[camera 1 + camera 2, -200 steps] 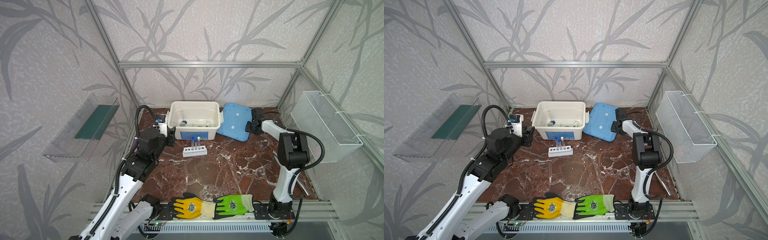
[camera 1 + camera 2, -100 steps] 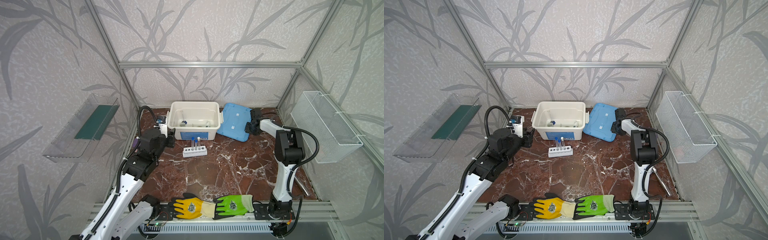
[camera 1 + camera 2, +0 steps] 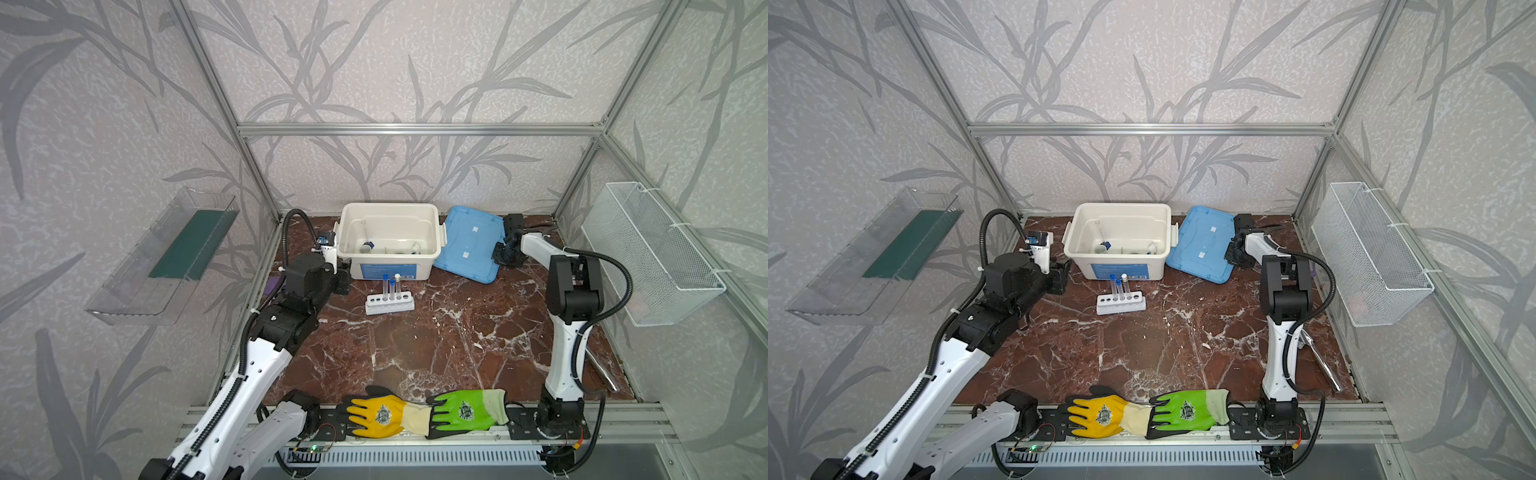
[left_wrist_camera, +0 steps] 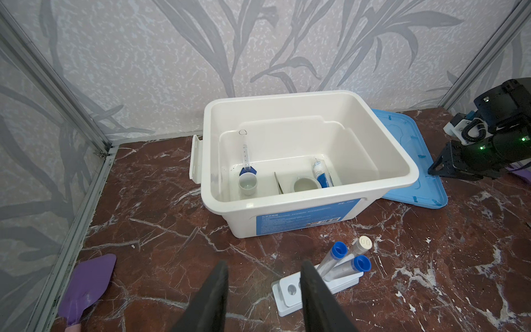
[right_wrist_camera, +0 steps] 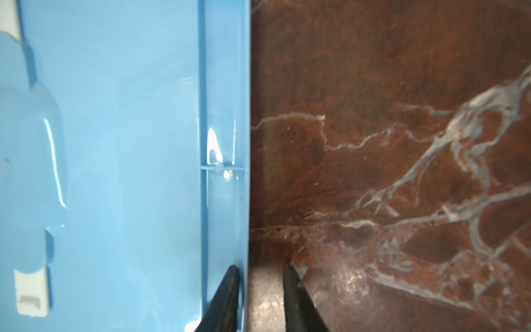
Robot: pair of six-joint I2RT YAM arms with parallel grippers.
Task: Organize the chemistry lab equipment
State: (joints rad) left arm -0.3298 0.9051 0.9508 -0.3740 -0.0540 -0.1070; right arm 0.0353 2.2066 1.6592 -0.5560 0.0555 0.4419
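A white six-hole rack stands in front of the white box and holds three capped test tubes. Inside the box lie two small white dishes, a blue-based clear vessel and a blue-labelled vial. My left gripper hovers open and empty just left of the rack. The right gripper straddles the rim of the blue lid, one finger against the rim, the other still apart from it. Metal tweezers lie by the right arm's base.
A purple trowel lies by the left wall. Yellow and green gloves rest on the front rail. A wire basket hangs on the right wall, a clear shelf on the left wall.
The right arm's elbow has swung left and its jaws have narrowed around the lid's edge. The left arm has barely shifted.
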